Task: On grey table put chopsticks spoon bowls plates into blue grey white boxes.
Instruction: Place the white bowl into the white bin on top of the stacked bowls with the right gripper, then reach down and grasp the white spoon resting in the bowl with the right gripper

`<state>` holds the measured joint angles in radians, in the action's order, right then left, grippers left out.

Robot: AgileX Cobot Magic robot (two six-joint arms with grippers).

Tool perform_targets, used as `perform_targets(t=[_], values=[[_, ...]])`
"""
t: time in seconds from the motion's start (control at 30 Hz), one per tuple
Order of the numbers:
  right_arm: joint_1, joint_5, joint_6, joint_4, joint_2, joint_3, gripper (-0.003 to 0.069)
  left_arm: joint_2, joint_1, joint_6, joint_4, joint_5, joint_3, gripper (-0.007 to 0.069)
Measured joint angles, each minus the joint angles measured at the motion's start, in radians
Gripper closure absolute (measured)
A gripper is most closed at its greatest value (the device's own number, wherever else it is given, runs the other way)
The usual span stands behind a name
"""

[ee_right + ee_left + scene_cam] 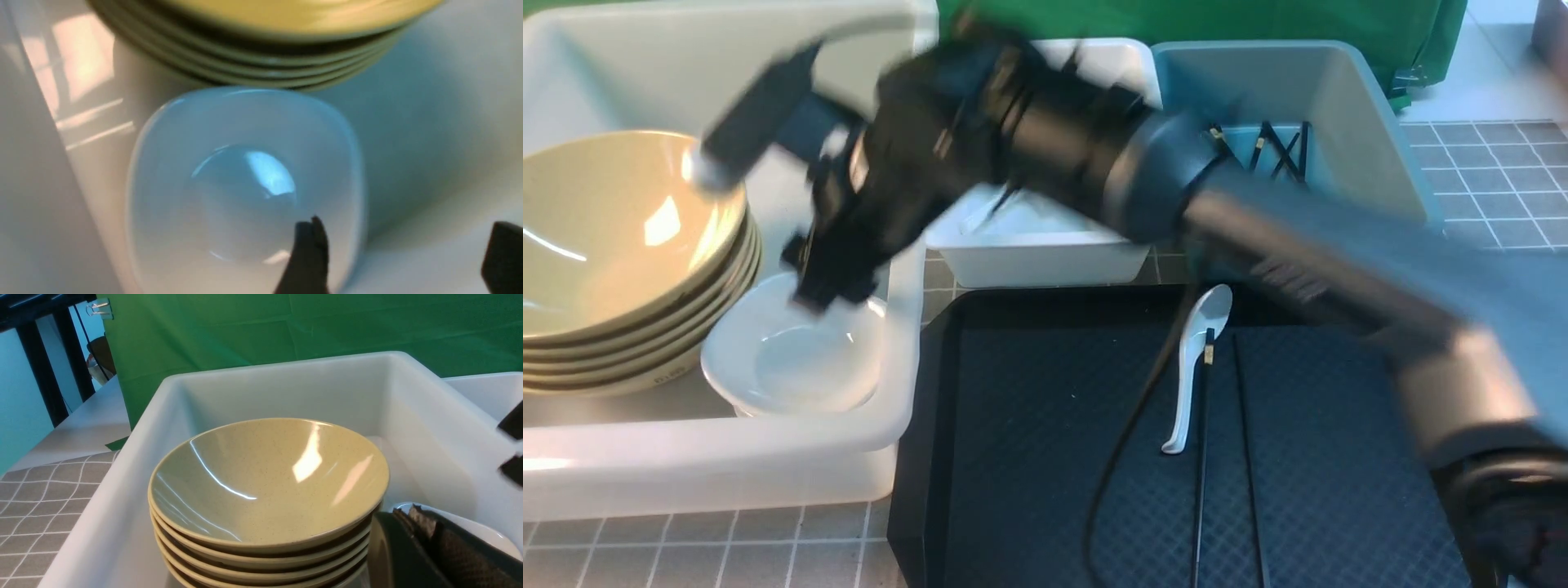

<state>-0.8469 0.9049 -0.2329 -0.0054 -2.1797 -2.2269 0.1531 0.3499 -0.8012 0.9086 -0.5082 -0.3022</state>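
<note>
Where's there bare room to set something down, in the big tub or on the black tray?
On the black tray, the left half is bare, between its left edge and the cable. In the big tub, there's room behind the bowls toward the far wall. Crowded: where the white plate sits beside the bowls, under the open right gripper.

Front: high, facing forward-down; tub at 9 o'clock.
Left wrist: low, near bowls.
Right wrist: close above plate.
Shared: bowls, plate.

You have a stack of yellowish bowls inside the big whitish tub; your left gripper, jaws pressed together, sits beside them, partly hiding a white plate.
</note>
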Motion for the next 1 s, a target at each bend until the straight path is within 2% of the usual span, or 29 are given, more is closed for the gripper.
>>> perform_targets(t=[0.27,0.33,0.47,0.53,0.57,0.73,0.77,0.8,0.87,1.0], values=[[0.162,0.146,0.090,-0.062,0.343,0.028,0.0110,0.000,0.000,0.000,-0.007,0.000,0.000,0.0633],[0.240,0.219,0.118,-0.109,0.439,0.113,0.0137,0.000,0.000,0.000,-0.007,0.000,0.000,0.0633],[0.332,0.321,0.168,-0.125,0.495,0.319,0.0168,0.000,0.000,-0.024,-0.032,0.001,0.002,0.0633],[0.350,0.334,0.180,-0.127,0.504,0.426,0.0176,0.010,0.000,-0.030,-0.088,-0.016,-0.002,0.0633],[0.355,0.333,0.187,-0.123,0.510,0.523,0.0181,0.032,0.000,-0.016,-0.161,-0.044,-0.024,0.0633],[0.333,0.250,0.192,-0.075,0.562,0.782,0.0185,0.225,0.000,0.211,-0.404,-0.151,-0.205,0.0633],[0.319,0.217,0.193,-0.071,0.583,0.851,0.0185,0.310,0.000,0.305,-0.468,-0.178,-0.274,0.0633],[0.312,0.208,0.194,-0.070,0.590,0.869,0.0185,0.322,0.000,0.319,-0.489,-0.182,-0.297,0.0633],[0.284,0.167,0.196,-0.063,0.630,0.958,0.0188,0.480,0.000,0.480,-0.594,-0.226,-0.428,0.0633],[0.253,0.132,0.207,-0.057,0.694,1.078,0.0225,0.716,0.000,0.658,-0.704,-0.304,-0.640,0.0633]])
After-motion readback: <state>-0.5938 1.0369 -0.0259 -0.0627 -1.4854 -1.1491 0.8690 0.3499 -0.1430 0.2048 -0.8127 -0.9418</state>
